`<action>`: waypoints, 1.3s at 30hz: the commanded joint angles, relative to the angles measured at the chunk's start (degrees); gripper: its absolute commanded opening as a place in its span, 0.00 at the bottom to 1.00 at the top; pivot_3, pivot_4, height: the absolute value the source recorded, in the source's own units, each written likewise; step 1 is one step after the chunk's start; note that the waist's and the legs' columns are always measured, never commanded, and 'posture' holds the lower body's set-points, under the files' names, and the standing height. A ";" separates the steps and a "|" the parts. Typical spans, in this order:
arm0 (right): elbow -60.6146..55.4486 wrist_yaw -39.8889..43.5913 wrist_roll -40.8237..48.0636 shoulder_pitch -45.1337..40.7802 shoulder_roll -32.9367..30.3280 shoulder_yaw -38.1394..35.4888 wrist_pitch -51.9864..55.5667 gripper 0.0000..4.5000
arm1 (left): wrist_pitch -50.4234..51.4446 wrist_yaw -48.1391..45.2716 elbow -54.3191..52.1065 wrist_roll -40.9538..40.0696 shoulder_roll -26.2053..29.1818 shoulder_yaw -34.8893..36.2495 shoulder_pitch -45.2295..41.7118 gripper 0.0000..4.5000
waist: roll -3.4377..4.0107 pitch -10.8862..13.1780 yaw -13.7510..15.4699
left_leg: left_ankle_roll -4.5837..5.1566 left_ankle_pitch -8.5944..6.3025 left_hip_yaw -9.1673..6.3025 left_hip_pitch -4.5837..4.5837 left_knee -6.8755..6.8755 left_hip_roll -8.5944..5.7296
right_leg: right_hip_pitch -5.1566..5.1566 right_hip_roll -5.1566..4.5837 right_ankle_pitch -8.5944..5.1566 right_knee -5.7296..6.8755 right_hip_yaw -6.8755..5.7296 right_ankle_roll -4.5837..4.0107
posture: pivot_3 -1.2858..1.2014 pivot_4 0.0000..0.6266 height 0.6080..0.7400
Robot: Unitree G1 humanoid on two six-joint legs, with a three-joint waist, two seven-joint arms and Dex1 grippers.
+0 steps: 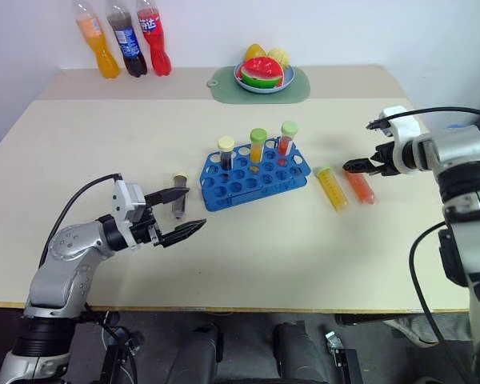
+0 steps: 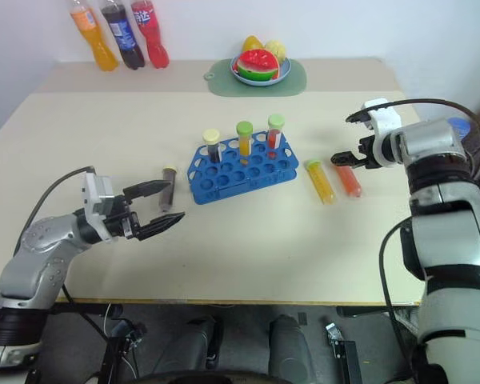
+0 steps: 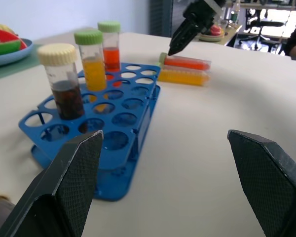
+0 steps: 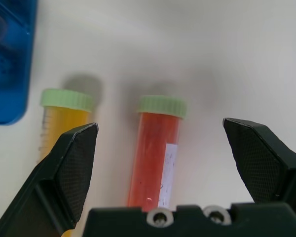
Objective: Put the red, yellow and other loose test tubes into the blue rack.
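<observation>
My arms are silver-grey metal with black joints, black cables, white wrist housings and black textured fingers (image 3: 74, 182).

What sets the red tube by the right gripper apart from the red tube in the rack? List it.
The loose red tube lies flat on the table; the racked red tube stands upright in the blue rack. The loose one lies beside a loose yellow tube; the racked one stands beside an upright yellow tube. Both have green caps.

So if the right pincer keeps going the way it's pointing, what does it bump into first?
Most likely the red tube lying on the table. The open right pincer points down at it, with one finger on each side. The yellow tube lies just beside it, so depth is a little uncertain.
</observation>
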 commanded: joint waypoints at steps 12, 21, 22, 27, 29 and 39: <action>14.22 5.65 -11.67 -4.61 4.41 1.26 -8.03 0.25 | 2.72 5.34 -10.27 -3.78 -1.43 3.75 8.31 0.94 | 0.06 0.01 -0.42 | -0.02 0.01 0.04 0.02 0.01 0.00 | -0.02 0.02 0.00 0.07 0.01 -0.01 | 0.52 0.24 1.00; 11.99 6.31 -9.35 -3.56 0.40 -5.62 -17.95 0.17 | 2.74 6.29 -10.85 -3.90 -1.89 3.64 8.72 0.94 | 0.10 0.03 -1.12 | -0.05 0.03 0.06 0.02 0.01 -0.01 | -0.01 0.02 0.02 0.09 0.00 -0.02 | 0.52 0.24 1.00; 11.33 7.34 -7.38 -3.71 -0.48 -8.04 -18.01 0.17 | 2.64 6.37 -10.74 -3.89 -1.96 3.76 8.64 0.94 | 0.13 0.05 -1.11 | -0.04 0.03 0.08 0.01 0.02 -0.01 | -0.01 0.02 0.02 0.09 0.00 -0.02 | 0.52 0.24 1.00; -5.27 18.35 4.99 6.50 -2.50 -19.40 -21.68 0.17 | 1.98 6.31 -9.72 -3.44 -2.43 3.95 8.77 0.94 | 0.12 0.04 -1.33 | -0.04 0.02 0.17 0.03 0.01 0.02 | 0.04 0.07 0.02 0.07 -0.01 -0.02 | 0.52 0.24 1.00; -21.26 19.77 11.28 16.14 -0.92 -23.34 -19.18 0.17 | 1.98 6.18 -9.04 -3.54 -2.74 3.84 8.26 0.94 | 0.11 0.04 -1.30 | -0.02 0.01 0.15 0.08 0.04 0.07 | 0.12 0.14 0.02 0.07 0.00 -0.02 | 0.52 0.24 1.00; -47.17 -4.02 16.74 35.64 26.90 -29.31 -44.12 0.17 | 2.50 4.86 -5.65 -4.00 -4.44 3.47 5.09 0.94 | 0.15 0.03 -1.04 | -0.12 0.07 -0.08 0.14 0.20 0.17 | 0.03 0.23 0.09 0.39 0.11 -0.11 | 0.52 0.24 1.00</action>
